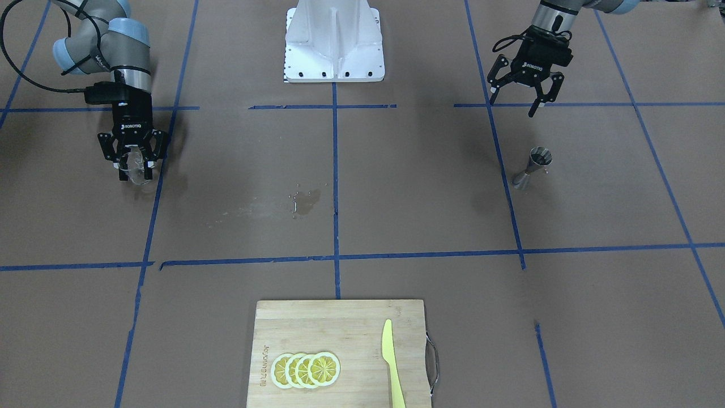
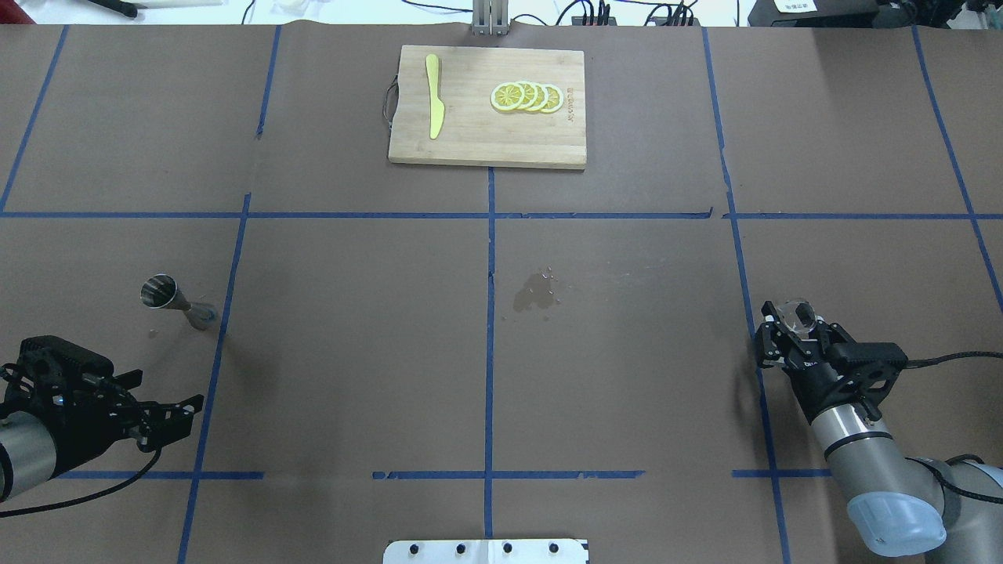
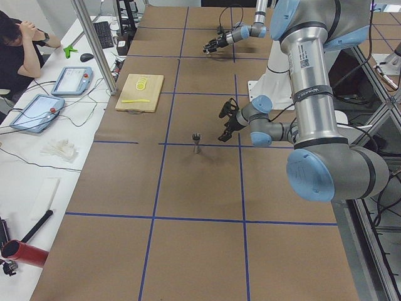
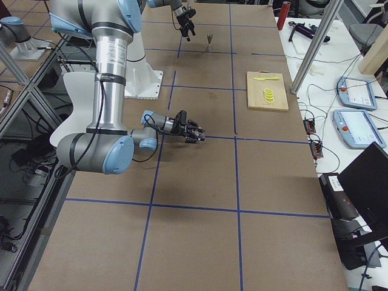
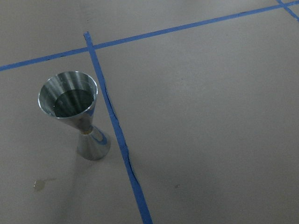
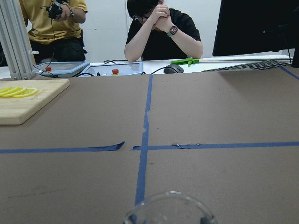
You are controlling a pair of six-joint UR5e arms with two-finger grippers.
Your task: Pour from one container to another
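The clear glass cup (image 1: pixel 136 164) sits between the fingers of my right gripper (image 1: pixel 134 165), which is shut on it just above the table at my right side. Its rim (image 6: pixel 170 210) shows at the bottom of the right wrist view. The metal jigger (image 1: pixel 532 167) stands upright on the table at my left, with a dark level inside its top cone (image 5: pixel 70 100). My left gripper (image 1: pixel 512 107) hangs open behind the jigger, apart from it, with nothing between its fingers. From overhead the jigger (image 2: pixel 176 300) stands ahead of the left gripper (image 2: pixel 184 411).
A wet spill (image 1: pixel 306 203) marks the table's middle, and a small drop (image 5: pixel 41 184) lies beside the jigger. A wooden cutting board (image 1: pixel 340 323) at the far edge carries lemon slices (image 1: pixel 306 369) and a yellow knife (image 1: pixel 391 362). One person sits and another stands beyond the far edge (image 6: pixel 161 32).
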